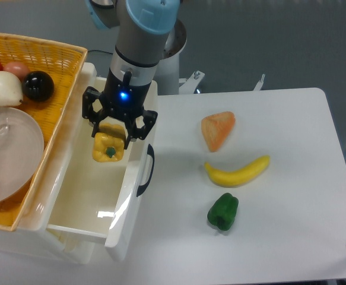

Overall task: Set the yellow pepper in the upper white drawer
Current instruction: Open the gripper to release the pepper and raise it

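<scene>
**One pepper over the drawer, one release left**

One step remains, as I judge it. My gripper [110,138] is clenched on the yellow pepper [108,147], my black fingers pressing its upper sides while its body hangs below them, green stem facing the camera. I hold it inside the outline of the upper white drawer [95,196], which stands pulled open, its dark curved handle [146,171] on the front panel to my right. The pepper sits toward the back half of the drawer's opening, between the front panel and the far wall next to the yellow wicker basket [48,53].

What looks done: the pepper is off the table, in my grasp, and carried over the open drawer. What is left: lowering it if needed, letting go, and lifting my fingers clear. From this single high view I cannot tell whether the pepper touches the drawer floor or hangs above it; the pale floor below shows no clear contact.

The rest of the scene is apart from my work. On the white table [279,237] lie an orange wedge-shaped piece [218,130], a banana [237,171] and a green pepper [223,211], all well away from the drawer. The basket beside the drawer holds a pale pink plate, a pale onion [2,88], a black ball [38,85] and some reddish items at its far edge.

My chief caution is the front panel just beside my right finger, which I should not catch when I rise.
</scene>
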Action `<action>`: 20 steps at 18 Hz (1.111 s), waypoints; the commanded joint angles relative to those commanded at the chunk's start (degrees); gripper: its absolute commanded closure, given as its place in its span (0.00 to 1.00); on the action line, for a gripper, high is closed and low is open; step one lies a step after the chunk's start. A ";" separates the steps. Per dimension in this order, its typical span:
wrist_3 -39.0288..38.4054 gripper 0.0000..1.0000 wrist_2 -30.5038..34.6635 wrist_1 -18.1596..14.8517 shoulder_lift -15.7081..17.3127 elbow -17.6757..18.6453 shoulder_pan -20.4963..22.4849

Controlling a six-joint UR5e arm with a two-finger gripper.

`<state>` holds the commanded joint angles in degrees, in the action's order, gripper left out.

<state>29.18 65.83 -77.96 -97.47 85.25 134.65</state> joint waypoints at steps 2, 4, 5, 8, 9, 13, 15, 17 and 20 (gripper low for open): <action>0.17 0.08 0.00 0.17 -0.27 0.00 0.00; 0.35 0.00 0.00 0.09 -0.62 0.00 0.00; 0.27 0.00 0.00 0.00 -0.62 0.00 -0.09; 0.26 0.00 -0.18 0.00 -0.62 0.00 0.00; 0.26 0.00 -0.18 0.00 -0.53 0.00 0.00; 0.61 0.00 -0.18 0.00 0.08 -0.44 0.61; 2.71 0.00 -0.09 0.09 0.61 -0.53 2.01; 9.11 0.00 0.09 0.26 0.79 -0.44 4.29; 18.70 0.00 0.26 0.61 0.70 -0.09 7.28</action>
<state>47.88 66.09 -77.35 -96.77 85.17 141.93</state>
